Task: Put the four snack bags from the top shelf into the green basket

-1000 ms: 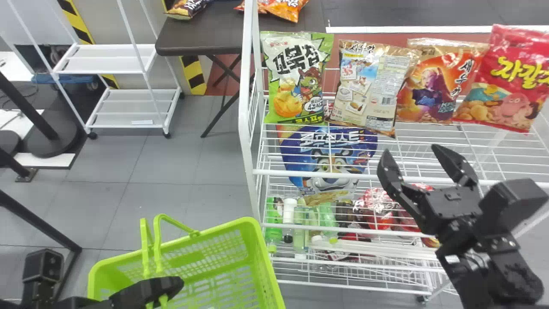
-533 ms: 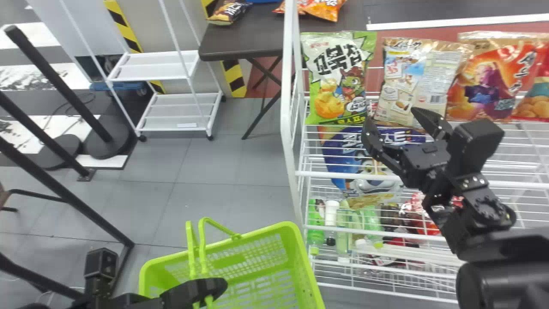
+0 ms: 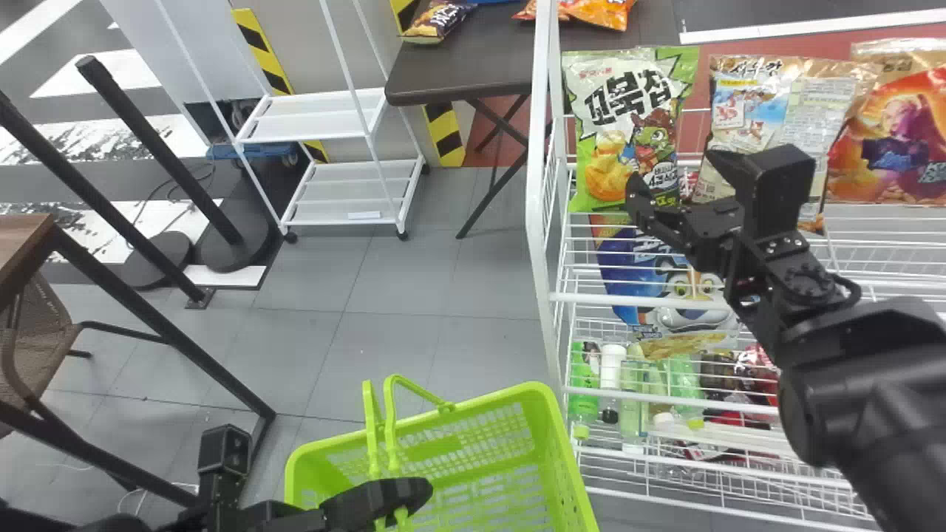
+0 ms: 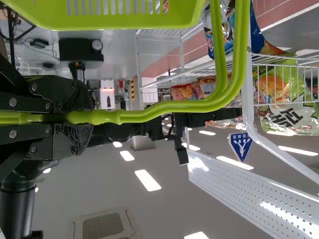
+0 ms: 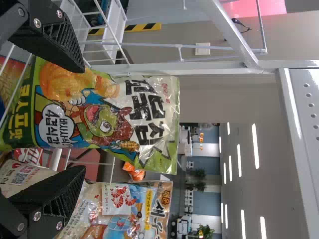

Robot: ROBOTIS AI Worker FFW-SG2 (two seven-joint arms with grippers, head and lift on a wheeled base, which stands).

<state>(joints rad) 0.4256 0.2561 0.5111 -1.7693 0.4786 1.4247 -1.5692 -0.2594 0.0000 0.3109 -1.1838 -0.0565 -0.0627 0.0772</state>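
1. While held up just before the green bag [image 3: 602, 129], spread wide at the right pincer [image 3: 672, 168], with hold of nothing. Cannot tell about contact with the green bag.
2. Closed at the left pincer [image 3: 415, 493] around the handle [image 3: 414, 388] of the basket [image 3: 565, 451], down at the near left, just beside the rack [image 3: 541, 185].
3. Look for the green bag upright at the left end of the top shelf [image 3: 591, 298], toward the far edge.
4. Just right of the green bag, notice the tan bag [image 3: 754, 100], upright too and partly behind the right pincer; farther right, the orange bag [image 3: 898, 140], close beside the tan bag.
5. Under the top shelf, spot a blue bag [image 3: 628, 258] through the wires, and lower still, bottles [image 3: 610, 366].
6. Past the rack, at the top middle, see the dark bench [image 3: 458, 74], with small packs [image 3: 437, 21] on top.
7. Left of that bench, find a white cart [image 3: 318, 114] on the floor [image 3: 414, 281], and at the left edge a chair [image 3: 44, 355].
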